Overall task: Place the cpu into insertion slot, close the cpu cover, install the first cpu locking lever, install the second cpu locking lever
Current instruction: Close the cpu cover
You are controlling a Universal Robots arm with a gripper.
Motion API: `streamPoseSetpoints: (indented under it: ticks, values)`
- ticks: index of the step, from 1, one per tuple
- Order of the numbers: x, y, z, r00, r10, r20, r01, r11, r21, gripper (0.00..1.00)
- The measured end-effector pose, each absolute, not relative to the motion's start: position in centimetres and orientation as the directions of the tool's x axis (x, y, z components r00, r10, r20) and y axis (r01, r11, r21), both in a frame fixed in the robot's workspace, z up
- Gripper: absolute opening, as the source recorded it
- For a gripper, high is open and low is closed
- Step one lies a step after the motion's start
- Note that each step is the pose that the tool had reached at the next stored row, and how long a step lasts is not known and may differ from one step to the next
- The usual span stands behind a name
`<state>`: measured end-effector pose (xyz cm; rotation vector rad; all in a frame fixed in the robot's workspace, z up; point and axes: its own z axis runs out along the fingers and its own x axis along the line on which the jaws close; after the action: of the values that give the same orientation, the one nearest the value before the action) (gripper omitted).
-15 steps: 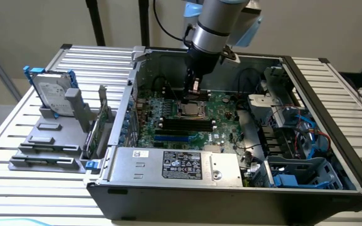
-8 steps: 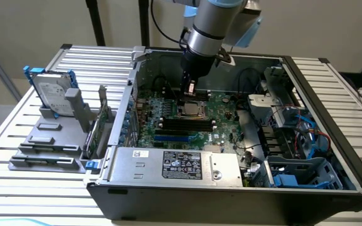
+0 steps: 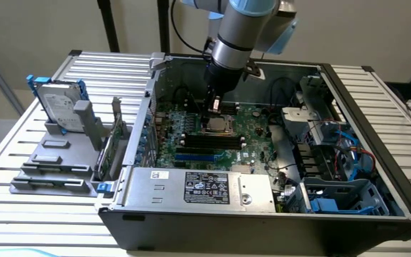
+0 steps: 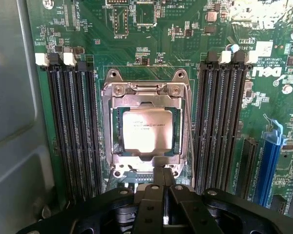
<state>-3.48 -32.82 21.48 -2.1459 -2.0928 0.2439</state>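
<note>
Your gripper has its fingers pressed together, pinching nothing, with the tips right at the near edge of the cpu cover. Just ahead of the tips the cpu sits flat in the insertion slot. The cover lies down over it, framing its pale face. By my reading, seating and closing are done and the first locking lever is not in hand. A thin wire lever runs along one side of the cover. Whether it is hooked, you cannot tell here. That step calls for a steady push with joined tips, kept clear of the memory slots flanking them.
</note>
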Motion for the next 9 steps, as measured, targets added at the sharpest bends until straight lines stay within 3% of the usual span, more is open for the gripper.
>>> streamPoseSetpoints:
  ticks: [9]
  values:
    - [-3.58, -32.81, 20.59, 0.023, 1.000, -0.011, 0.978, -0.024, -0.208, 0.11]
